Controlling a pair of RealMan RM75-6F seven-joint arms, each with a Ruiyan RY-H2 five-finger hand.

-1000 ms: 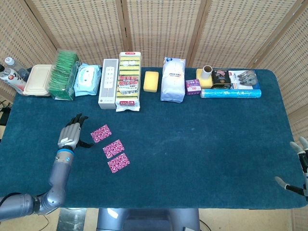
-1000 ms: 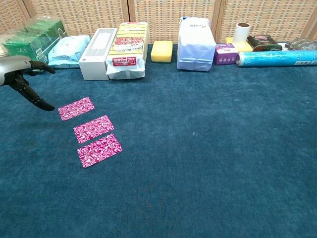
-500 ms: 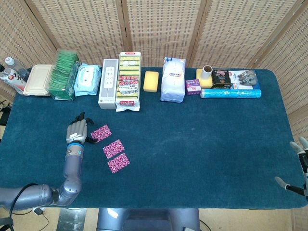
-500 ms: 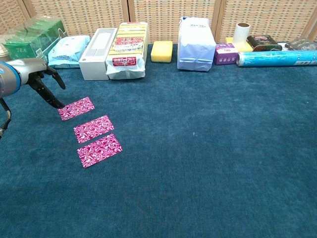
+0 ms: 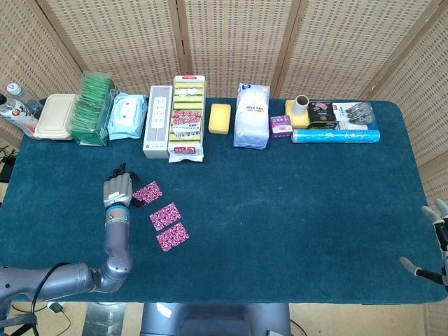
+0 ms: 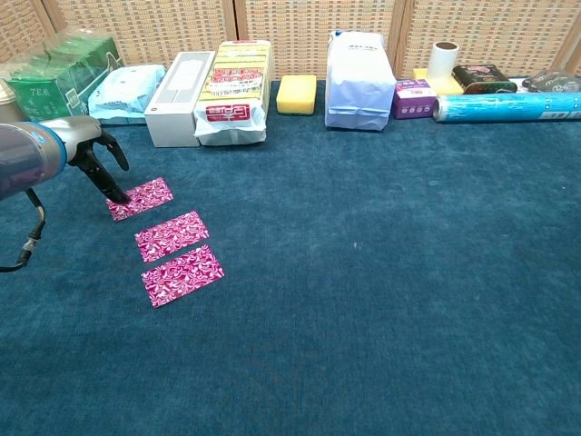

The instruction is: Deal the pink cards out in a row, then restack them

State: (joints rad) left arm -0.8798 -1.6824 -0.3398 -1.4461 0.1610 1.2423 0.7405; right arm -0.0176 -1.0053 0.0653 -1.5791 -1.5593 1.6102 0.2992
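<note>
Here, three pink cards [image 6: 171, 235] (white-flecked) in a separate, slanted row.

left hand [image 5: 118, 189]: seen from behind in the head view, fingers tucked under; in the chest view the silver back and dark fingers [image 6: 107, 177] show, the palm hidden behind the wrist.
far pink card [image 6: 140, 198]: near-left corner covered by those fingers; actual contact not certain.
right hand [image 5: 435, 241]: cut by the right edge of the head view; absent from the chest view.
bottles [image 5: 14, 106]: clipped by the left edge, labels unreadable.
</note>
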